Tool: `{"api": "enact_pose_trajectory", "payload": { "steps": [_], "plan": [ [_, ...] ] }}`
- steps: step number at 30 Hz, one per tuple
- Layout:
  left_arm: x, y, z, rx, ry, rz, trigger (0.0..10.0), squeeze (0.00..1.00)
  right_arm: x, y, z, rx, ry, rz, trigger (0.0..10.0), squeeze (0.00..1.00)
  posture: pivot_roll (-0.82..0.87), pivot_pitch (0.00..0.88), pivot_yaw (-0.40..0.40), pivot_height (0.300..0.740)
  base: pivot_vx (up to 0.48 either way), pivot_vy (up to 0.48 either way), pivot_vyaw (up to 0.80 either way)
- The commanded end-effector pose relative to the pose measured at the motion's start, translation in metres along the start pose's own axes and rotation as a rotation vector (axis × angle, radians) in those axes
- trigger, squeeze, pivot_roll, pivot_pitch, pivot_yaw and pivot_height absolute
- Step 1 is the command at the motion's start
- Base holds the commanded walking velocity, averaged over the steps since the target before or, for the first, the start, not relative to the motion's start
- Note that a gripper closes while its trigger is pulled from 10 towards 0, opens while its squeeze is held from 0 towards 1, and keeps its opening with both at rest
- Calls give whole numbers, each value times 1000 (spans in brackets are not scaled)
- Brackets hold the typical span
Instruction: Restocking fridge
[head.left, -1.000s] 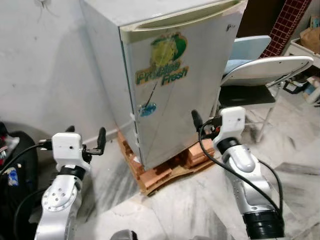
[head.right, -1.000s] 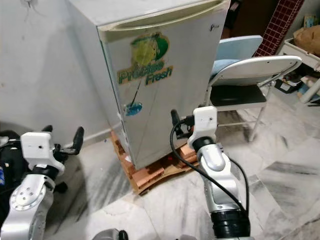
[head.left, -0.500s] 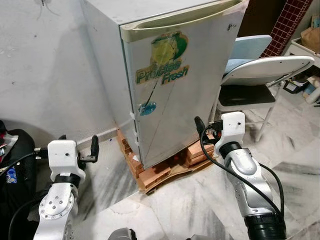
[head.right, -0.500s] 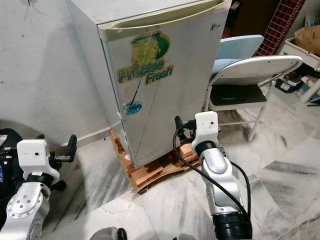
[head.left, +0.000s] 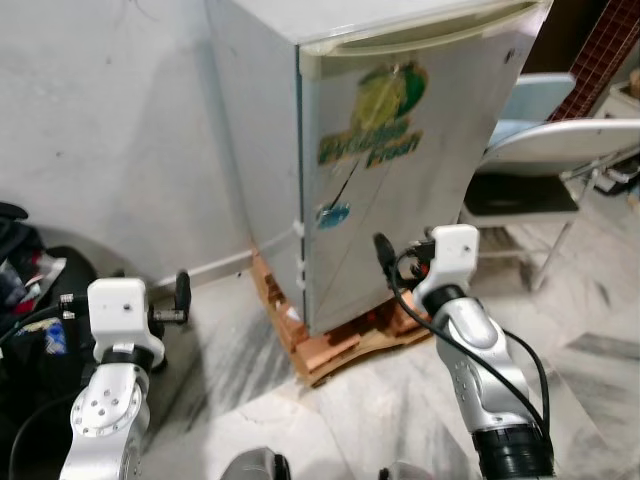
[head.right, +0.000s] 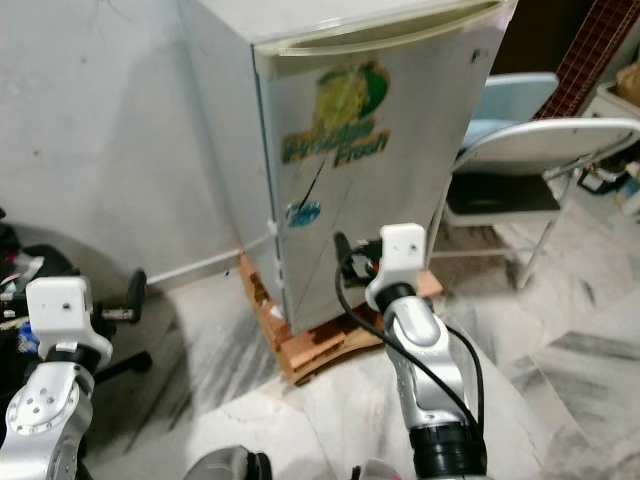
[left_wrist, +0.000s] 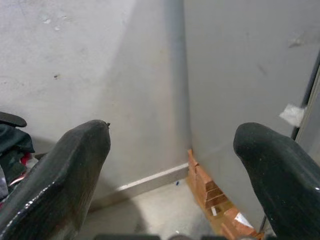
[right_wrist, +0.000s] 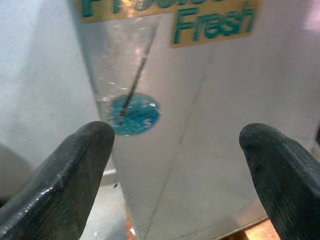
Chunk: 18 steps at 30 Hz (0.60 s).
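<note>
Nothing of the restocking is done: the fridge (head.left: 400, 160) stands ahead on a brick plinth (head.left: 335, 345) with its door shut, and no stock is held. The folding chair (head.right: 530, 170) crowds its right side and dark bags (head.left: 30, 300) lie at left. Both the right gripper (right_wrist: 175, 165) and the left gripper (left_wrist: 172, 165) are spread and hold nothing, the right facing the lower door.

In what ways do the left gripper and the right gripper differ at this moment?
The left gripper is held low beside the fridge, facing the wall. The right gripper is raised higher, facing the fridge door and its blue sticker. Both are open and hold nothing.
</note>
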<state>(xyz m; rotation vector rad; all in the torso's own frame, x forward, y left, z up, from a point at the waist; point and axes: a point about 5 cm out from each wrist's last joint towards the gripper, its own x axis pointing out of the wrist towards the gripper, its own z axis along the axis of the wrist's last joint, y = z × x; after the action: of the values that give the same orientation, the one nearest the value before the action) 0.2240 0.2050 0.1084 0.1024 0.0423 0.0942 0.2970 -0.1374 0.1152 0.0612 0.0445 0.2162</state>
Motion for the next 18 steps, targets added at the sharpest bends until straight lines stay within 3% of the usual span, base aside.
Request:
{"api": "enact_pose_trajectory", "payload": {
  "steps": [1, 18],
  "plan": [
    [0, -5, -2, -2, 12, -26, 10000, 0, -3, -9, -1, 3, 13, -24, 10000, 0, 18, 71, 21, 740, 0, 480, -800],
    [1, -13, -2, 4, -4, -85, 10000, 0, 0, -16, 1, -15, 14, -41, 10000, 0, 15, 85, 20, 740, 0, 472, -800]
  ]
}}
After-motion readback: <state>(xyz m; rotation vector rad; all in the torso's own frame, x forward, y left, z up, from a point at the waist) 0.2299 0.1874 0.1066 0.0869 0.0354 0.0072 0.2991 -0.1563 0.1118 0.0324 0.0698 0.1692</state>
